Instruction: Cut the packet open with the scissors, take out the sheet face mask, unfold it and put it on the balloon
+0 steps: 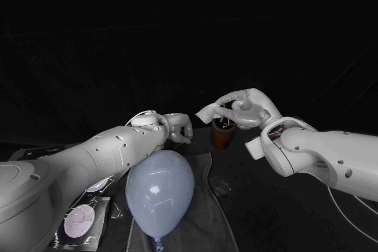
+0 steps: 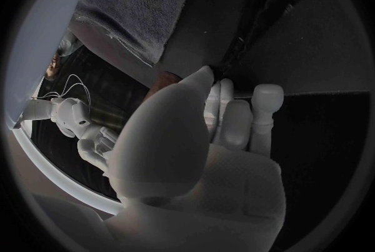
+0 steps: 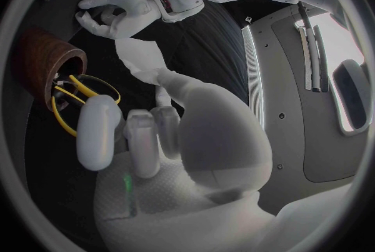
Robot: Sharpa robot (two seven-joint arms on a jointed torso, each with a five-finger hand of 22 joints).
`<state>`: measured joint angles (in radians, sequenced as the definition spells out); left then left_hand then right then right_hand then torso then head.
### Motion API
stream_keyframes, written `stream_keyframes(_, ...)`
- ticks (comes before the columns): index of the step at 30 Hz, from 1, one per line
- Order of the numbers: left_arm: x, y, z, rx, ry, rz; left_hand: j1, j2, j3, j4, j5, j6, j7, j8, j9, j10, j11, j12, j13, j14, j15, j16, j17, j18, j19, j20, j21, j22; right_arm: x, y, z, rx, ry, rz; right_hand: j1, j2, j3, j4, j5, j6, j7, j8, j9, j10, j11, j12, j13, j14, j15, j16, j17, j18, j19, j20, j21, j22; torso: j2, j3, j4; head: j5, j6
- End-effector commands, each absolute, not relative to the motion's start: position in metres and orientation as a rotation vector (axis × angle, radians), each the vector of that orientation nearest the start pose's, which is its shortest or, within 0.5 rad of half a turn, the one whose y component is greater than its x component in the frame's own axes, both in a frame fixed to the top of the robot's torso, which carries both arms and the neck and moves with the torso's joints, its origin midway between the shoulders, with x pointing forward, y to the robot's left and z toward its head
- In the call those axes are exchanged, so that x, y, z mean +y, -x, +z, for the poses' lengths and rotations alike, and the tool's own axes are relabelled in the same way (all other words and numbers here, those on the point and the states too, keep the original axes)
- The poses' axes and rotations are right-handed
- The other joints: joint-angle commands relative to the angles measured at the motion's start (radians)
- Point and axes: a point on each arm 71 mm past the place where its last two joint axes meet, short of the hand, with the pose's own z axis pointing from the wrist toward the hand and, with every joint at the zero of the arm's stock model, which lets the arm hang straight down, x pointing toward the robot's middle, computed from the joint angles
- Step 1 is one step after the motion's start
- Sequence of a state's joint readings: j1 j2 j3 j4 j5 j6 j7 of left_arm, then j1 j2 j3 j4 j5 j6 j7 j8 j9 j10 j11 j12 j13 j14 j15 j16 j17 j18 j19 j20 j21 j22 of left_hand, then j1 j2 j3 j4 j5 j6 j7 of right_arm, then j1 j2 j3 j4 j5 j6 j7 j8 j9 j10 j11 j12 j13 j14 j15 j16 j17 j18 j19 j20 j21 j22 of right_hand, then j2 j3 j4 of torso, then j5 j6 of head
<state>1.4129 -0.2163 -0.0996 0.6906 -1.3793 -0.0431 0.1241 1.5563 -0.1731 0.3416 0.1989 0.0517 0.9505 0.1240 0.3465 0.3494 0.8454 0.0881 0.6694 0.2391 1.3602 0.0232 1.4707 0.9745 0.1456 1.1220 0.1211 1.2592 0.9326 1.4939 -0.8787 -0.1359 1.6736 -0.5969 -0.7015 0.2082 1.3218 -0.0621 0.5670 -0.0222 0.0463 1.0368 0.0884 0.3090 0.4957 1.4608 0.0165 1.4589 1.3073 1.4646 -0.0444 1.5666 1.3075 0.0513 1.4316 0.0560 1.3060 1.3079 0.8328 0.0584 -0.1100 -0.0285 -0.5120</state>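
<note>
The right hand is poised over yellow-handled scissors in the brown cup, at one o'clock of the balloon; it pinches the folded white mask. The left hand is seen empty, with its fingers loosely parted.

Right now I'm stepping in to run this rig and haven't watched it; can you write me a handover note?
Left hand: holds nothing, beside the brown holder.
Right hand: above the holder, fingers pinching the folded white mask.
Scissors stand in the holder. Packet lies on the table beside the balloon, which rests on a grey cloth.
Done: mask is out and in the right hand.
Left: unfold mask, lay on balloon.
</note>
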Motion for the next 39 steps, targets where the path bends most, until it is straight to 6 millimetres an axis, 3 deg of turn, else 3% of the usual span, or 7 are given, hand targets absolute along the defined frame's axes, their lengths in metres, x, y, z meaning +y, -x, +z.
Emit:
stream_keyframes(1,0.093,-0.617,-0.133,1.778,-0.364,-0.567,0.005,-0.005,0.045,-0.002,-0.003,0.038,-0.006,0.002,0.003,0.053,-0.011,-0.02,-0.015,0.013,-0.011,0.004,0.01,-0.017,0.017,-0.007,0.013,0.015,-0.193,-0.486,-0.052,1.22,-0.428,1.154,0.001,0.008,-0.002,-0.006,0.003,0.007,0.003,0.004,0.001,0.049,-0.003,0.004,0.189,0.106,-0.005,0.004,0.263,0.011,0.001,0.002,0.007,0.093,-0.001,0.0007,0.0008,0.0,0.0)
stream_keyframes(8,0.094,-0.617,-0.132,1.764,-0.339,-0.61,-0.004,0.016,0.183,-0.051,-0.004,0.104,-0.006,0.008,0.025,0.157,-0.043,-0.062,-0.038,0.029,-0.039,0.004,0.026,-0.022,0.033,-0.034,0.032,0.043,-0.194,-0.487,-0.052,1.218,-0.43,1.15,0.001,0.008,-0.002,-0.006,0.003,0.007,0.003,0.004,0.001,0.049,-0.003,0.004,0.189,0.106,-0.005,0.004,0.263,0.011,0.001,0.002,0.007,0.093,-0.001,0.0007,0.0003,0.001,0.004)
stream_keyframes(22,0.103,-0.618,-0.126,1.777,-0.203,-0.7,-0.047,0.012,0.227,-0.084,-0.004,0.111,-0.011,0.012,0.048,0.183,-0.048,-0.067,-0.039,0.031,-0.045,0.002,0.019,-0.023,0.036,-0.041,0.037,0.051,-0.198,-0.49,-0.053,1.215,-0.435,1.139,0.001,0.008,-0.002,-0.006,0.003,0.007,0.003,0.004,0.001,0.049,-0.003,0.004,0.189,0.106,-0.005,0.004,0.263,0.011,0.001,0.002,0.007,0.093,-0.003,-0.0009,0.0032,0.002,0.012)
stream_keyframes(30,0.114,-0.621,-0.108,1.792,-0.044,-0.806,-0.058,0.008,0.237,-0.093,-0.004,0.113,-0.012,0.012,0.054,0.188,-0.05,-0.07,-0.04,0.028,-0.047,0.0,0.01,-0.022,0.032,-0.042,0.034,0.046,-0.203,-0.494,-0.055,1.217,-0.443,1.123,0.001,0.008,-0.002,-0.006,0.003,0.007,0.003,0.004,0.001,0.049,-0.003,0.004,0.189,0.106,-0.005,0.004,0.263,0.011,0.001,0.002,0.007,0.093,-0.021,-0.0051,0.0168,-0.002,0.013)
stream_keyframes(39,0.129,-0.62,-0.087,1.785,0.074,-0.882,-0.067,0.005,0.243,-0.101,-0.004,0.116,-0.013,0.013,0.058,0.193,-0.05,-0.072,-0.043,0.025,-0.047,-0.002,0.002,-0.022,0.029,-0.043,0.032,0.044,-0.207,-0.499,-0.062,1.231,-0.46,1.106,-0.003,0.009,-0.001,-0.009,0.003,0.003,0.003,0.01,0.003,0.049,-0.003,0.004,0.19,0.106,-0.005,0.004,0.263,0.012,0.0,0.002,0.004,0.092,-0.045,-0.0134,0.0359,-0.009,0.001)
